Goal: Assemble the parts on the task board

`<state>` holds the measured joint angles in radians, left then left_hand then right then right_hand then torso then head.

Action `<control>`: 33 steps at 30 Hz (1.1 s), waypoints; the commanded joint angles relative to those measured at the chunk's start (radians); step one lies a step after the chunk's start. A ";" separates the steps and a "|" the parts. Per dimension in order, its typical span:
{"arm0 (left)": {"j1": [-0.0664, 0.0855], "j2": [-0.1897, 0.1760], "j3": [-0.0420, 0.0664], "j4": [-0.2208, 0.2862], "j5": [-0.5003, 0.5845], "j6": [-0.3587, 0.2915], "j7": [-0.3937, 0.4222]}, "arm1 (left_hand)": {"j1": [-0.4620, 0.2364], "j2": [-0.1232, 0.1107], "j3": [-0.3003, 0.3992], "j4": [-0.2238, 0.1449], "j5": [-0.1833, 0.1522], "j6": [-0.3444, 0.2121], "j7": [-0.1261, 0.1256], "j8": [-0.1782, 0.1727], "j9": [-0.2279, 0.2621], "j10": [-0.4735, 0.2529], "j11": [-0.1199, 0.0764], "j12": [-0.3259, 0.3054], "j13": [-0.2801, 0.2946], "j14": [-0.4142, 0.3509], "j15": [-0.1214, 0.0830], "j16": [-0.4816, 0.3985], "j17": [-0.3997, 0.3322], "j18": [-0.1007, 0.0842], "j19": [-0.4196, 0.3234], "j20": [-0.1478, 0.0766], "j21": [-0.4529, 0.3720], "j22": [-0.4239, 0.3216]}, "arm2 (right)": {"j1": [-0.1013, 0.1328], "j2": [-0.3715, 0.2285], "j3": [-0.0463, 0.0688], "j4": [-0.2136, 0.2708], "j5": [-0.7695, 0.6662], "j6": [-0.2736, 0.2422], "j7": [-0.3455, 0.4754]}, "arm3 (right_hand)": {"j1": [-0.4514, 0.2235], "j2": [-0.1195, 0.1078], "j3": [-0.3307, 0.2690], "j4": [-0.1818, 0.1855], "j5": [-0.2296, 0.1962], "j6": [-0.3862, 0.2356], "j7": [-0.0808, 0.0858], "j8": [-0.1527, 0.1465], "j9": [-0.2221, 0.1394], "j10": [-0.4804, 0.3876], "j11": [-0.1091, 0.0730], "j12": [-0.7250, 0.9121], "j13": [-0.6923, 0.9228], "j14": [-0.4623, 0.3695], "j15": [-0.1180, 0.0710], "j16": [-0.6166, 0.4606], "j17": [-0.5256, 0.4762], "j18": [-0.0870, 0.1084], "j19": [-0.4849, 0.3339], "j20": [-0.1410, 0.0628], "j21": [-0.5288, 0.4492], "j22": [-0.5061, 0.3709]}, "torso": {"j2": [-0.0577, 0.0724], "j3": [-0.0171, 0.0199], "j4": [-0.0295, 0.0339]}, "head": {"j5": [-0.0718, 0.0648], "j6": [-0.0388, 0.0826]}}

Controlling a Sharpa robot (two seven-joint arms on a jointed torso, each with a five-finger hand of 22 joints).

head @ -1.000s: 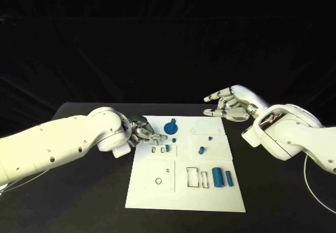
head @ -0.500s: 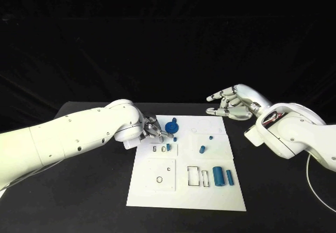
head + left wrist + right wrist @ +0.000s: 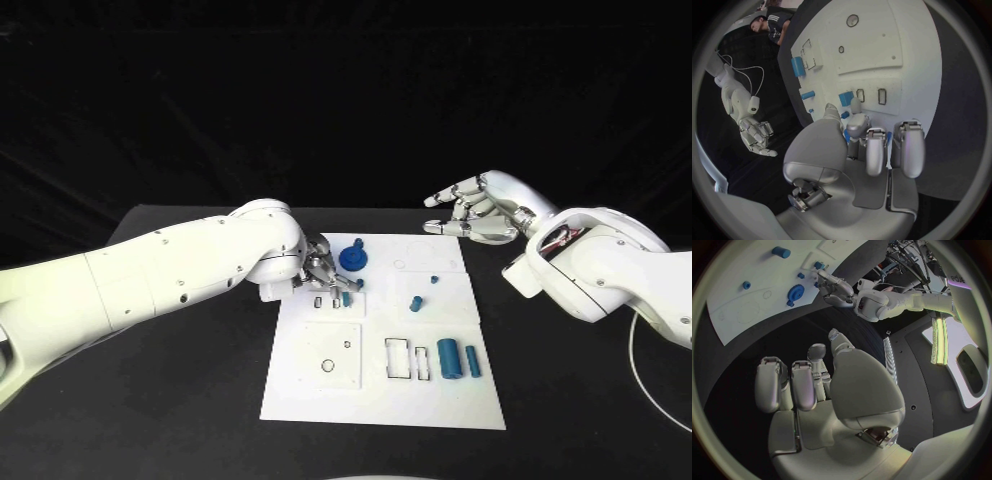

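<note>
Lying flat in the middle of the black table (image 3: 173,420), the white task board (image 3: 332,395) is showing rectangular slots and small round holes. Blue parts are sitting on it: a disc-shaped piece (image 3: 352,261), several cylinders (image 3: 459,359). The left hand (image 3: 325,272) is hovering over the board's upper left, fingers curled, possibly pinching a small blue part, though I cannot tell. The right hand (image 3: 480,215) is hanging beyond the board's far corner, fingers apart, holding nothing.

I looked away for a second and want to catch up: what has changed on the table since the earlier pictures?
The left hand has moved farther over the task board, toward its far left part beside the round blue part; whether it holds anything cannot be told. The right hand hangs open beyond the board's far right corner, much as before. The blue parts lie unchanged.
</note>
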<state>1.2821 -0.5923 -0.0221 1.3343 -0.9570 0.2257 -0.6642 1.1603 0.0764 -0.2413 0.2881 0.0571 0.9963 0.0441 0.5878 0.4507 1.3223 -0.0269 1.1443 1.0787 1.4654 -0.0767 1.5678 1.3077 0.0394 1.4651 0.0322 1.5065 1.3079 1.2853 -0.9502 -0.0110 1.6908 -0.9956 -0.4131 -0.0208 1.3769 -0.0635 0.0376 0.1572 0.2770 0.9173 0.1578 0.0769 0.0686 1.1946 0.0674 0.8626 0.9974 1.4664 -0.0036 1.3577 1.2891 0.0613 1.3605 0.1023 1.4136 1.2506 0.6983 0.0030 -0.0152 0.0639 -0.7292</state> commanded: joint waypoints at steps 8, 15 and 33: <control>0.002 0.020 -0.001 -0.019 -0.015 0.060 -0.010 | 0.004 0.016 -0.005 -0.002 -0.004 -0.010 -0.004 0.011 0.012 0.009 -0.001 0.011 0.006 0.105 -0.010 0.003 0.263 -0.017 0.063 -0.008 0.007 0.162 | 0.000 0.006 0.000 -0.003 -0.008 0.020 -0.009 | 0.007 0.003 -0.001 0.001 0.006 0.008 0.000 0.004 0.002 -0.003 0.000 -0.003 -0.002 0.037 -0.004 -0.006 -0.002 0.014 -0.008 0.000 -0.006 -0.003 | 0.000 0.0011 0.0016 | -0.001 -0.007; 0.002 0.033 -0.002 -0.026 -0.015 0.069 -0.011 | 0.021 0.020 -0.004 -0.008 -0.001 -0.018 -0.004 0.021 0.027 0.010 -0.002 0.014 0.009 0.105 -0.011 0.003 0.263 -0.018 0.064 -0.008 0.008 0.165 | 0.000 0.012 0.000 -0.007 -0.008 0.021 -0.010 | 0.007 0.004 -0.002 0.002 0.010 0.009 0.000 0.004 0.002 -0.003 0.000 -0.003 -0.003 0.037 -0.004 -0.007 -0.003 0.014 -0.009 0.000 -0.007 -0.004 | 0.000 0.0008 0.0000 | 0.000 -0.010; 0.001 0.054 -0.011 -0.046 -0.016 0.068 -0.012 | 0.066 0.039 0.015 -0.023 0.008 -0.035 -0.005 0.037 0.058 0.009 -0.002 0.016 0.013 0.105 -0.011 0.003 0.263 -0.017 0.064 -0.009 0.007 0.165 | 0.000 0.017 0.000 -0.012 -0.010 0.031 -0.017 | 0.008 0.005 -0.003 0.002 0.017 0.011 -0.001 0.005 0.002 -0.003 -0.001 -0.004 -0.006 0.037 -0.005 -0.010 -0.005 0.014 -0.009 -0.001 -0.009 -0.006 | 0.001 0.0020 0.0014 | -0.001 -0.018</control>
<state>1.2822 -0.5404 -0.0329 1.2887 -0.9692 0.2762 -0.6743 1.2187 0.1128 -0.2257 0.2670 0.0610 0.9679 0.0369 0.6197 0.5077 1.3275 -0.0286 1.1542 1.0911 1.4691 -0.0802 1.5678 1.3074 0.0395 1.4650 0.0323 1.5104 1.3076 1.2853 -0.9346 -0.0112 1.6794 -0.9971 -0.3980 -0.0340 1.3769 -0.0636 0.0376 0.1572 0.2905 0.9203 0.1547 0.0768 0.0691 1.1948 0.0676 0.8626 0.9920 1.4664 -0.0036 1.3538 1.2850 0.0613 1.3606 0.1023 1.4095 1.2457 0.6991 0.0044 -0.0147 0.0625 -0.7463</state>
